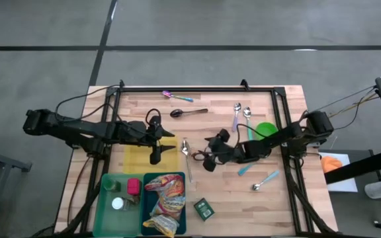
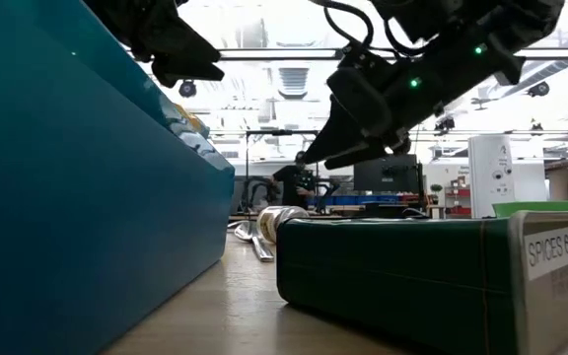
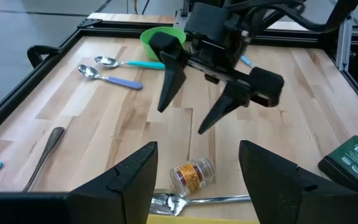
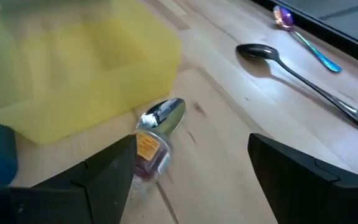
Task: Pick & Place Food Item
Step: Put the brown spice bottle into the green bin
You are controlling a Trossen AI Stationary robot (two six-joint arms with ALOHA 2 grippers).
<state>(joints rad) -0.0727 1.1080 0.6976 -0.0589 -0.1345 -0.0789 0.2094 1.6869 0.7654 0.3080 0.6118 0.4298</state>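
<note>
A small clear spice jar (image 3: 191, 175) with an orange label lies on its side on the wooden table, next to the bowl of a metal spoon (image 4: 163, 114) and just off a yellow tray (image 4: 73, 74). My right gripper (image 3: 180, 119) hovers open a little above the table, fingers slanting down toward the jar (image 4: 149, 153), touching nothing. My left gripper (image 3: 197, 149) stands open over the yellow tray (image 1: 144, 155), facing the jar with nothing between its fingers.
Several spoons (image 1: 189, 112) lie across the table's far half, beside a green bowl (image 1: 265, 130). Along the near edge stand a green bin (image 1: 108, 205), a teal bin (image 1: 147, 182) with a snack bag (image 1: 166, 198), and a dark green spice tin (image 1: 204, 209).
</note>
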